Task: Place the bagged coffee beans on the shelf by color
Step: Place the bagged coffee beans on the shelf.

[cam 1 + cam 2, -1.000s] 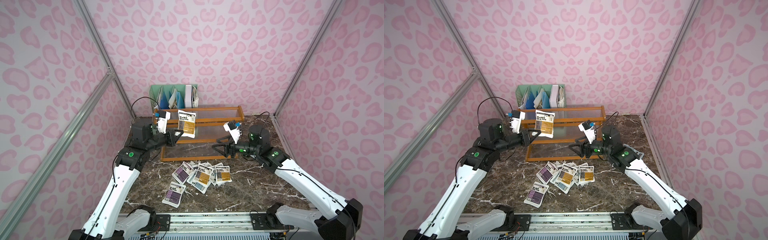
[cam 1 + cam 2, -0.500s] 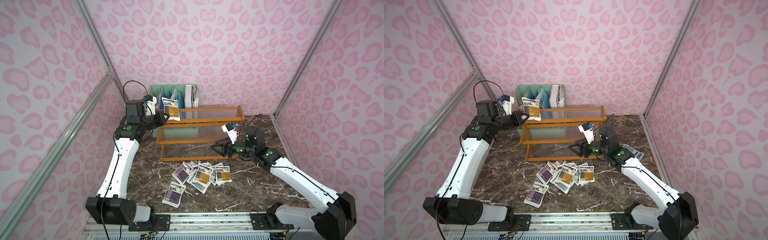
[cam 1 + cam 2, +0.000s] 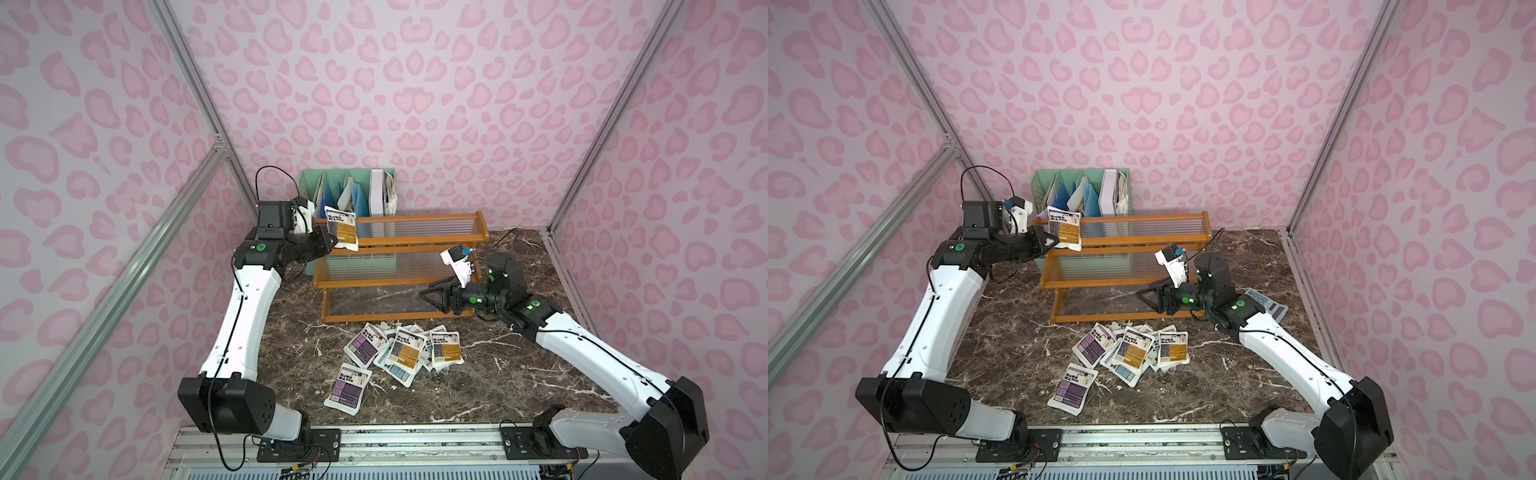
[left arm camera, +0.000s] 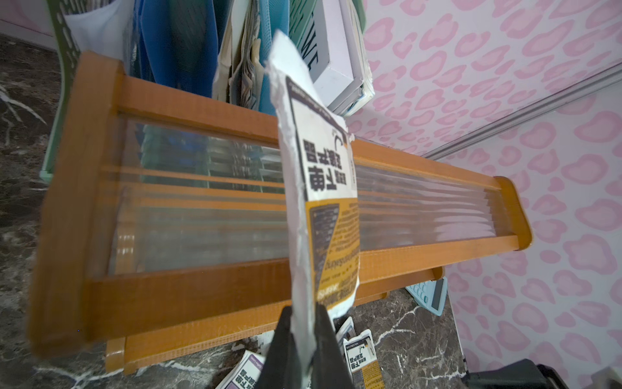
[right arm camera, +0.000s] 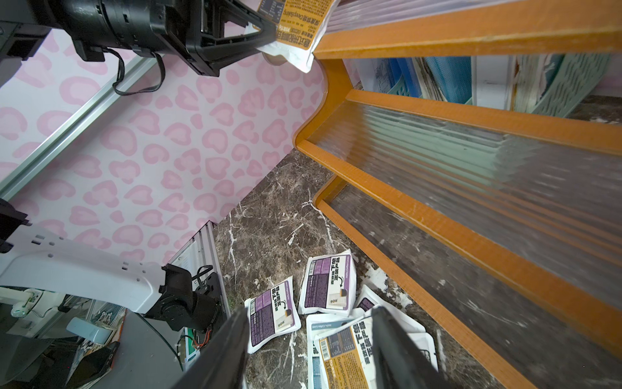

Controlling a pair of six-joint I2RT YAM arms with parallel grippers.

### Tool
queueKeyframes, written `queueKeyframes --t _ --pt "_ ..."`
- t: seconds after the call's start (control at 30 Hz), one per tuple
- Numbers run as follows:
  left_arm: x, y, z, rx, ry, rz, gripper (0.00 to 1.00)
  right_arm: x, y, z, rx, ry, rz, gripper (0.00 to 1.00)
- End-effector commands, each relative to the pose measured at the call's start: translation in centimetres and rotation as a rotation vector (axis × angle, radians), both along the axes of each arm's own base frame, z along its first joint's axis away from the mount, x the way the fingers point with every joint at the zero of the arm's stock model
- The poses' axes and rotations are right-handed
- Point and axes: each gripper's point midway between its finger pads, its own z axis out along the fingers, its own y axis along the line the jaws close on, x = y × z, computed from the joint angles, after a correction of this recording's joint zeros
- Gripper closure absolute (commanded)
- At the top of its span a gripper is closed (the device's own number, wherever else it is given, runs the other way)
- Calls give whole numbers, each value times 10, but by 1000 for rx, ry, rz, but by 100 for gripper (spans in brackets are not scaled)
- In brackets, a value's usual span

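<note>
Colour and pattern reference
Walls (image 3: 415, 104): pale pink with darker pink blotches. Table (image 3: 478, 386): dark brown marble, white veins. Shelf (image 3: 415, 240): orange-brown frame, clear ribbed panels. Pouches (image 3: 405, 353): white, black text, orange, purple or blue-grey blocks. File holder (image 3: 308, 179): mint green.

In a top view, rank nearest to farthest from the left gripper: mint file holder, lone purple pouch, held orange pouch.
1. Orange pouch, pinched in the left gripper.
2. Mint file holder, just behind it, at the back.
3. Lone purple pouch, lying alone toward the front.

Enclosed robot test booth: pink leopard-print walls (image 3: 415, 104), aluminium posts (image 3: 196, 87), marble tabletop (image 3: 478, 386).
</note>
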Motion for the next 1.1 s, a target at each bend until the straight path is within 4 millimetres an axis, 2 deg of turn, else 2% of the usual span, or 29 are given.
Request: queueKeyframes --t 0.0,0.17,0.53,0.63,0.73,0.87,0.97,1.07 --pt "3 10 -7 64 13 27 100 2 1 8 12 -31 -5 40" --pt "9 14 -10 89 26 44 97 2 0 8 10 -30 -8 40" --pt "9 19 11 89 -43 80 61 0 -1 7 17 -31 -8 41" --pt "10 20 9 88 -38 86 50 0 -2 6 19 -29 -12 41" --pt "9 23 9 100 -38 102 45 0 -2 5 15 -29 -14 41" --pt "-1 26 23 108 -80 116 40 1 -8 3 -12 -44 -36 40" --pt "-16 32 34 128 -120 139 38 0 -12 0 -34 -51 -53 40" --pt "-33 34 33 152 -129 142 37 -5 -15 -9 -45 -23 -58 40"
